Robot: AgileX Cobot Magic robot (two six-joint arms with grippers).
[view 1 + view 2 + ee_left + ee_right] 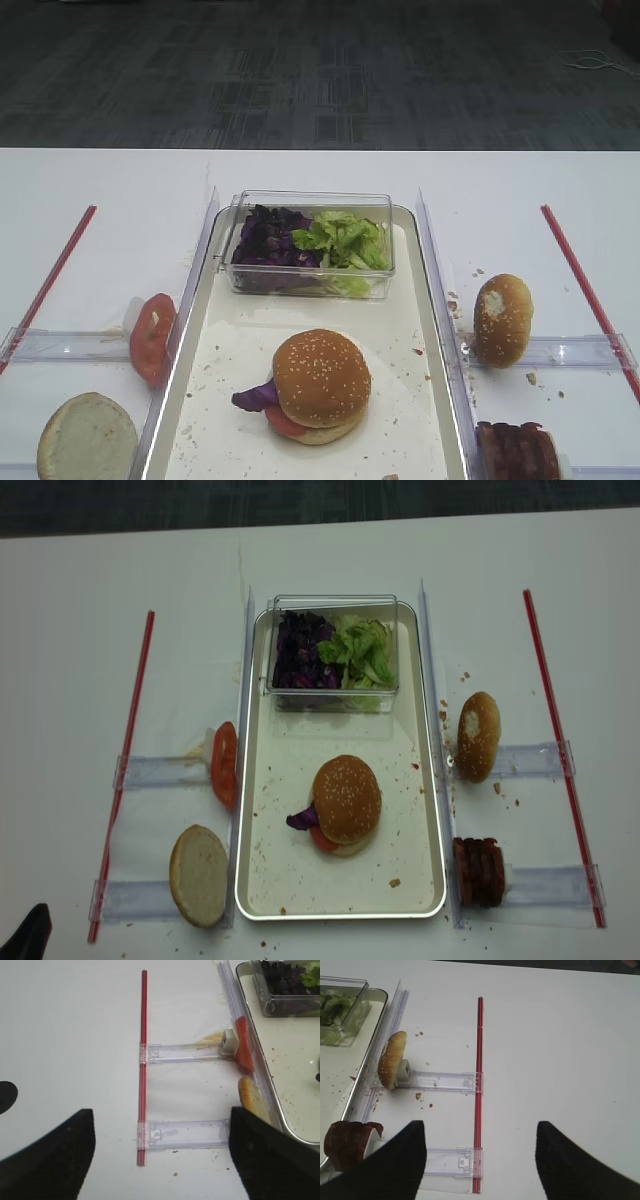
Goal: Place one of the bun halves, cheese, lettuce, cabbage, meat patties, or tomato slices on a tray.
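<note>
The cream tray [400,300] holds a stacked burger topped by the sesame bun half [321,375], with cabbage [257,396] and a tomato slice [284,420] peeking out beneath. At the tray's far end a clear box holds more cabbage [270,240] and lettuce [345,240]. Another tomato slice [150,337] stands on edge left of the tray. Meat patties [517,452] sit to its right. Cheese is out of view. My right gripper [480,1125] hangs open over bare table right of the patties [347,1142]. My left gripper [161,1110] is open, left of the tomato slice [243,1045].
A pale flat-faced bun half [88,438] lies at the front left and a brown bun with a white torn patch [502,318] stands on the right. Red bars [580,280] and clear plastic holders [575,350] flank the tray. Crumbs dot the table.
</note>
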